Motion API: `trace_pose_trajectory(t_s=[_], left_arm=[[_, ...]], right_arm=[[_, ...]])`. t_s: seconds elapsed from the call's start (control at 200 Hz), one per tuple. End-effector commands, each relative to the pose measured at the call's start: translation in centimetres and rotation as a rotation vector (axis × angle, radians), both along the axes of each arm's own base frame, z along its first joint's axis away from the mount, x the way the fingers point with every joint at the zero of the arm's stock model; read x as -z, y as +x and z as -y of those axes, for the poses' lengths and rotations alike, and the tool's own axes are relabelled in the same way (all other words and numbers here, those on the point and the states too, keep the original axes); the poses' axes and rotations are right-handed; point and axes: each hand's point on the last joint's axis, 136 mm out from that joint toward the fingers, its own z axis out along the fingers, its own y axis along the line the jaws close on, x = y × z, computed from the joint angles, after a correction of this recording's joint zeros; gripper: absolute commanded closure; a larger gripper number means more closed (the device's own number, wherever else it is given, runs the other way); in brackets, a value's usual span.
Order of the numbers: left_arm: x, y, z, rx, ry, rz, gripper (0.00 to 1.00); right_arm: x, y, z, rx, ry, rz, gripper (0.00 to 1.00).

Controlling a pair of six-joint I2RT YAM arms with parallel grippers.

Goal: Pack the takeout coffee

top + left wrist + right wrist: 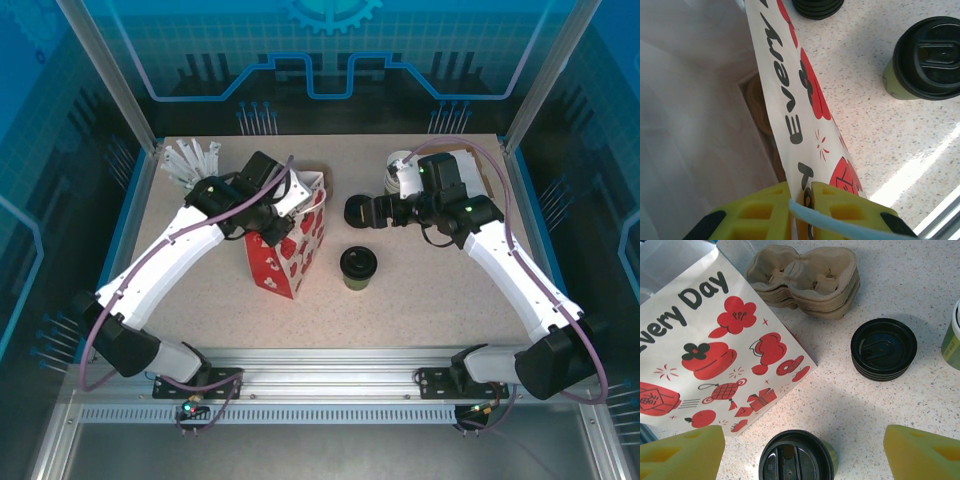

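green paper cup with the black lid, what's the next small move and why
Probably lower the open right gripper around the olive-green paper cup with the black plastic lid: it stands untouched, lined up between its fingers, while the left gripper pinches the rim of the red-printed white paper bag.

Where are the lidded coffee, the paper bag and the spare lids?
lidded coffee (359, 264): top view, on its black lid.
paper bag (295, 262): top view, on its red printed side.
spare lids (883, 347): right wrist view, on the topmost lid.

Speckled table (430, 310) w/ bag (290, 268), lidded cup (359, 267), lid stack (883, 349), carrier trays (805, 277)
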Motion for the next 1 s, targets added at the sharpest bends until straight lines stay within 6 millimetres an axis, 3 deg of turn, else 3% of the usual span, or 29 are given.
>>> trace_pose_trajectory(t_s=[0.0, 0.13, 0.295, 0.44, 0.695, 0.995], left_arm=[[-0.6, 0.5, -1.3, -0.007, 0.067, 0.024, 0.82], [-1.5, -0.1, -0.8, -0.022, -0.003, 0.025, 0.72], [-3.1, -1.7, 0.3, -0.023, -0.152, 0.028, 0.45], [-5.5, -3.0, 0.9, -0.041, -0.286, 0.049, 0.32], [-8.4, -4.6, 1.7, -0.069, -0.484, 0.068, 0.30], [-7.8, -5.9, 2.0, -0.085, -0.533, 0.017, 0.32]], right_arm=[[0.8, 0.0, 0.1, -0.009, 0.001, -0.027, 0.16], [2.9, -0.5, 0.0, -0.024, -0.016, -0.093, 0.15], [7.5, -1.5, -1.0, -0.080, 0.008, -0.242, 0.15], [10.7, -2.2, -2.0, -0.140, 0.089, -0.369, 0.17], [12.9, -3.4, -3.2, -0.205, 0.170, -0.469, 0.25], [14.0, -4.7, -3.6, -0.220, 0.185, -0.497, 0.37]])
